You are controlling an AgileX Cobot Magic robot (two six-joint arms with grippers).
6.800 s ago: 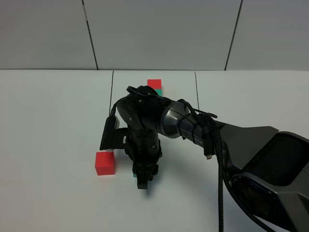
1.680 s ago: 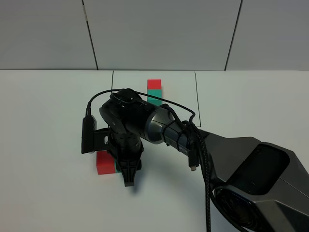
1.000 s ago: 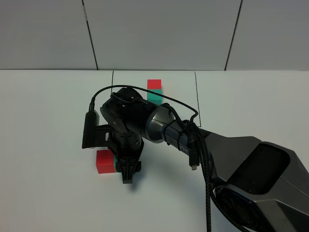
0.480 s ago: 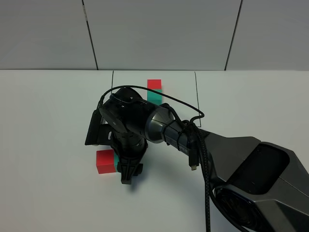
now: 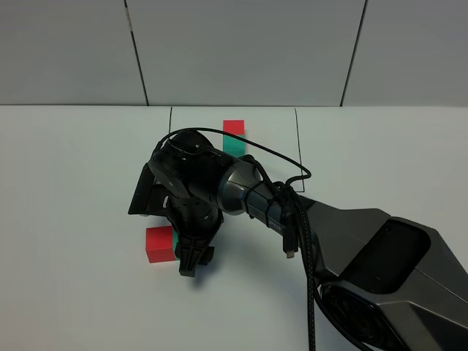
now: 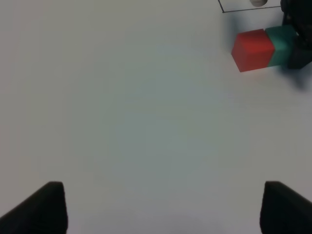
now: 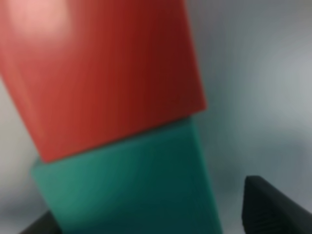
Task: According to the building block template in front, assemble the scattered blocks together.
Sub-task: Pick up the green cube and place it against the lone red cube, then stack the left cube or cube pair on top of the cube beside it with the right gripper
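The scattered red cube (image 5: 159,244) lies on the white table with the teal-green cube (image 5: 175,239) touching its right side. My right gripper (image 5: 188,259) reaches across and stands over the teal cube, hiding most of it. In the right wrist view the red cube (image 7: 102,73) and teal cube (image 7: 126,185) fill the frame, with a gap between the teal cube and one dark fingertip (image 7: 273,207). The left wrist view shows the joined pair (image 6: 261,47) far off. My left gripper (image 6: 165,209) is open and empty. The template (image 5: 234,136) lies at the back inside a black outline.
The black rectangular outline (image 5: 297,146) is drawn on the table at the back centre. The right arm's body and cable (image 5: 307,219) stretch from the lower right across the middle. A grey tiled wall stands behind the table.
The teal cube has been slid left until it touches the red cube. In the last second the right wrist has turned and risen slightly, and the cubes have stayed put.
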